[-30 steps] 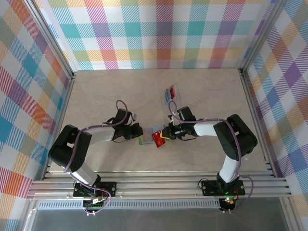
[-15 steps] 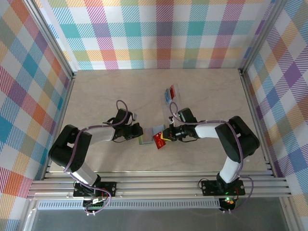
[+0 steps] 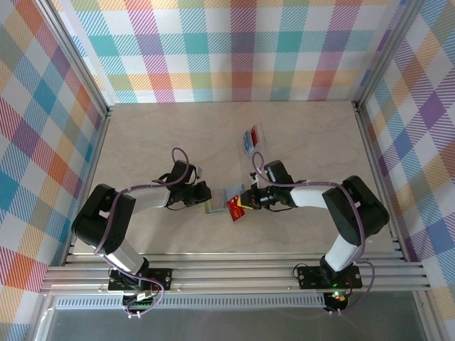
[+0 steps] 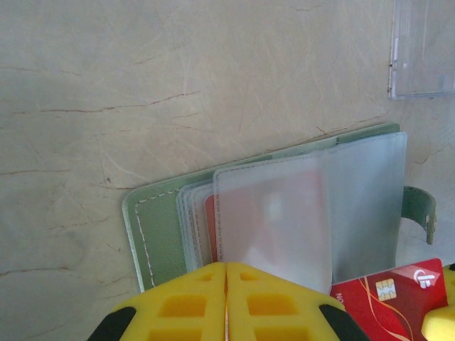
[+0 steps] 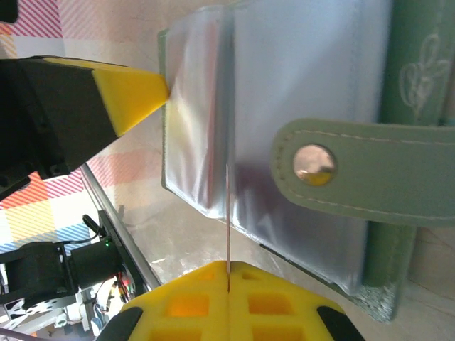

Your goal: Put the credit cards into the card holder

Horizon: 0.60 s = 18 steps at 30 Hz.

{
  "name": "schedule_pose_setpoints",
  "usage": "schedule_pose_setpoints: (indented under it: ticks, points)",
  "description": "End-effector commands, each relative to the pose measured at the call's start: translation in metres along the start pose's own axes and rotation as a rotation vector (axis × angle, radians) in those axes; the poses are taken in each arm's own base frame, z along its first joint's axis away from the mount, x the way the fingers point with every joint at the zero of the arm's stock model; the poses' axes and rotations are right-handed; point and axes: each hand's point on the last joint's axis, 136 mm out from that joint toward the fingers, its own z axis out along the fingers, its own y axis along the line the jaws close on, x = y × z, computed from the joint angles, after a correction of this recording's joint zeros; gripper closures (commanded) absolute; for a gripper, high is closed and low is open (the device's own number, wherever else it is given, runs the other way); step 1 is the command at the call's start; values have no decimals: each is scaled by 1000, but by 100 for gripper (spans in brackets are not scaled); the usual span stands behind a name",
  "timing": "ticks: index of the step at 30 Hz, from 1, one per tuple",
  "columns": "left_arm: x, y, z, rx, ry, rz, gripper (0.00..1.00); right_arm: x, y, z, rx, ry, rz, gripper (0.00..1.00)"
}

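Right end effector [image 3: 245, 201] pinches red credit card [image 3: 234, 207] against card holder [image 3: 229, 192]; left end effector [image 3: 207, 200], closed, touches its sleeves.

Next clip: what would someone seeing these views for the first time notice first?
At the middle of the table, the left gripper pinches the open green card holder by its clear sleeves, while the right gripper holds a red credit card at those sleeves. Farther back lies a clear tray with more red and blue cards, and bright plaid walls ring the scene.
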Motion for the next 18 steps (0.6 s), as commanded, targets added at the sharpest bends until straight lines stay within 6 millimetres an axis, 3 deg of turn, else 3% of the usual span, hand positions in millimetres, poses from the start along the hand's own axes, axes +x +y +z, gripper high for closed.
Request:
schedule_pose_setpoints:
  ticks: [1, 18]
  points:
    - [10, 15, 4, -72, 37, 3, 91, 3, 17, -1, -75, 7, -31, 100]
    - [10, 15, 3, -74, 35, 7, 91, 6, 3, 10, -44, 39, 10, 100]
